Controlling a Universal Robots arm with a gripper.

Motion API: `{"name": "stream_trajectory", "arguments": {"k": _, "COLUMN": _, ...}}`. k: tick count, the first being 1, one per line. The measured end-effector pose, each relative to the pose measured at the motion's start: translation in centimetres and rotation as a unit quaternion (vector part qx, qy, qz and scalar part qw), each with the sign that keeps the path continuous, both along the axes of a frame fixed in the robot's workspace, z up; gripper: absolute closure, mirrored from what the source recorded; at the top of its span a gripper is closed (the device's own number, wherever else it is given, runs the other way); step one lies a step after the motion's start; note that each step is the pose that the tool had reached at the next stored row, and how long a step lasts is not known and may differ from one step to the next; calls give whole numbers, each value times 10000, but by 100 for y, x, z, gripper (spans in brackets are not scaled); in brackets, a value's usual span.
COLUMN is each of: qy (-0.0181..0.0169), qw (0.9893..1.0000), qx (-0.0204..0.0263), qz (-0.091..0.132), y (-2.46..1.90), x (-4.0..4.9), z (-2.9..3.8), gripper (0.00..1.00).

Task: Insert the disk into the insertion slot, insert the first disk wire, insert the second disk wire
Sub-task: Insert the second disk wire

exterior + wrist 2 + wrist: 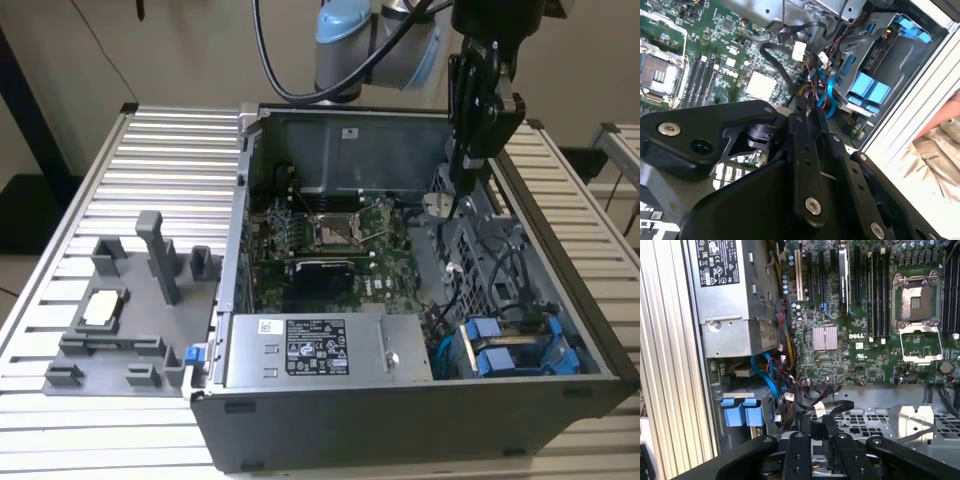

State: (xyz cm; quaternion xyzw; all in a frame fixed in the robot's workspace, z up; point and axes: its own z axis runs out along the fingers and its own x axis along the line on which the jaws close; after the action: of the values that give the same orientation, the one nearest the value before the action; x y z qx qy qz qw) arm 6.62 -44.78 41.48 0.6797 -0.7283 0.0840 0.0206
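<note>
My gripper [463, 185] hangs over the back right part of the open computer case [400, 415], above the perforated metal cage [480, 240]. It looks shut on a black wire [777, 60] that loops up from the cable bundle, also seen as a black wire [832, 407] in the first wrist view. The disk [558, 350] sits in its bright blue frame at the case's near right corner, within the grey drive cage that forms the insertion slot [530, 375]. In the second wrist view the disk's blue frame [910, 27] lies well beyond the fingertips [800, 107].
Another drive carrier with paler blue tabs [485, 348] stands beside the disk. A power supply [320, 350] fills the case's near side and the motherboard [330, 240] lies behind it. A grey fixture [120, 320] rests on the slatted table at the exterior view's left.
</note>
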Motion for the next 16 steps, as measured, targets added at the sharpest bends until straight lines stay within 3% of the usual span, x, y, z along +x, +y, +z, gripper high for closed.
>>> {"name": "stream_trajectory", "arguments": {"k": 5, "qy": 0, "qw": 10000, "qx": -4, "qz": 0, "y": -4, "x": 2, "z": -1, "gripper": 84}}
{"name": "stream_trajectory", "arguments": {"k": 8, "qy": 8, "qw": 10000, "qx": 29, "qz": -1, "y": -56, "x": 14, "z": -10, "gripper": 84}}
{"name": "stream_trajectory", "arguments": {"k": 16, "qy": 50, "qw": 9997, "qx": 219, "qz": 0, "y": -214, "x": 89, "z": -55, "gripper": 84}}
